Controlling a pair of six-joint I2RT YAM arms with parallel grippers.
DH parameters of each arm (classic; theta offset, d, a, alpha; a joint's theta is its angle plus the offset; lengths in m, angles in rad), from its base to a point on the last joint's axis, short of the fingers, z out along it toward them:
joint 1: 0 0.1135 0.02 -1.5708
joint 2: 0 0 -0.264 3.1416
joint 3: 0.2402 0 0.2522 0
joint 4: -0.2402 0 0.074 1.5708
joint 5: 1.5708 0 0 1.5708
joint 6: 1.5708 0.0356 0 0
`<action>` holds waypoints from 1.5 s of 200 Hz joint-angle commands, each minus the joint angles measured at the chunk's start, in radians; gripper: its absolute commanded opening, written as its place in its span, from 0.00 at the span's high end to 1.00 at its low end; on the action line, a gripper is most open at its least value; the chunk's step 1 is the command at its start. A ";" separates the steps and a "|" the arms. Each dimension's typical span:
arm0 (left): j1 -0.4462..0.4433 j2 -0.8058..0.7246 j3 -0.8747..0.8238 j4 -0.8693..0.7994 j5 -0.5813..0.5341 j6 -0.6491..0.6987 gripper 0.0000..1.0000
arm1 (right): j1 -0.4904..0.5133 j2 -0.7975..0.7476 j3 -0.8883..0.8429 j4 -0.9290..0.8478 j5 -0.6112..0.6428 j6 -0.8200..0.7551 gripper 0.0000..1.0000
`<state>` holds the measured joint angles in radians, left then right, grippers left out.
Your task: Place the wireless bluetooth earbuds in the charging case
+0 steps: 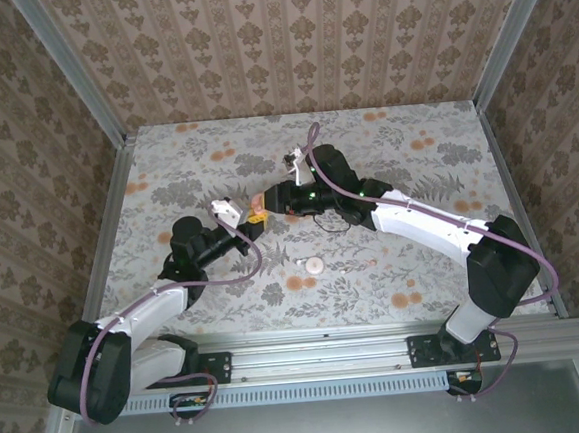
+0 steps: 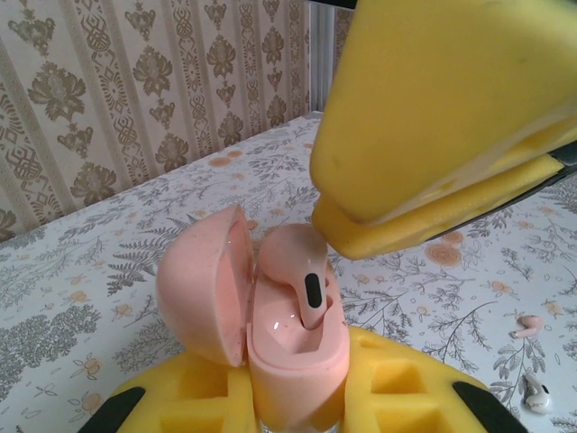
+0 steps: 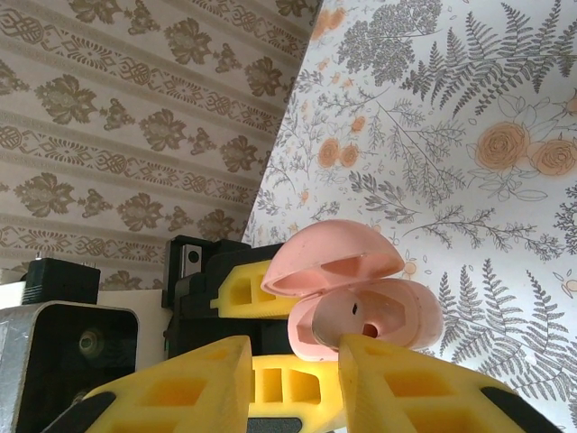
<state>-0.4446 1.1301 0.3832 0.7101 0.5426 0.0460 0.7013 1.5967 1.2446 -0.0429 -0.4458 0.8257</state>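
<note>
**Two-arm insertion, both grippers meeting at the centre of the top view.** The left gripper (image 2: 293, 410) is clenched on the base of the charging case (image 2: 290, 356). Its yellow pads flank the case at the bottom edge of the left wrist view. The pink case is open, with its lid (image 2: 203, 287) swung to the left in that view and uppermost in the right wrist view. One pink earbud (image 2: 302, 266) stands in the case's well, its head rising above the rim and a dark oval on its stem. The right gripper (image 3: 293, 356) enters from the upper right of the left wrist view, and a yellow fingertip touches the earbud's head. Its jaws stand slightly apart with nothing visible between them. On the floral table (image 1: 415, 156), a round pale puck (image 1: 314, 266) lies below centre in the top view. A small pink piece (image 2: 527, 325) and a small whitish piece (image 2: 537, 393) lie at the lower right of the left wrist view, too small to identify.
</note>
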 commanded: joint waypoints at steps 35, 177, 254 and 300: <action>-0.004 -0.024 0.037 0.005 0.029 -0.002 0.87 | 0.000 0.021 0.042 -0.040 -0.013 -0.026 0.68; -0.004 -0.029 0.042 -0.005 0.034 0.005 0.87 | 0.000 0.039 0.052 -0.027 -0.027 -0.025 0.68; -0.036 -0.022 0.042 -0.006 0.035 0.007 0.87 | 0.000 0.049 0.064 -0.012 -0.037 -0.030 0.68; -0.035 -0.023 0.039 -0.005 0.029 0.009 0.87 | 0.000 0.049 0.063 -0.018 -0.041 -0.035 0.68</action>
<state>-0.4709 1.1194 0.3943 0.6765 0.5461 0.0460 0.7006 1.6321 1.2839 -0.0605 -0.4648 0.8093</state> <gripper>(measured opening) 0.193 0.319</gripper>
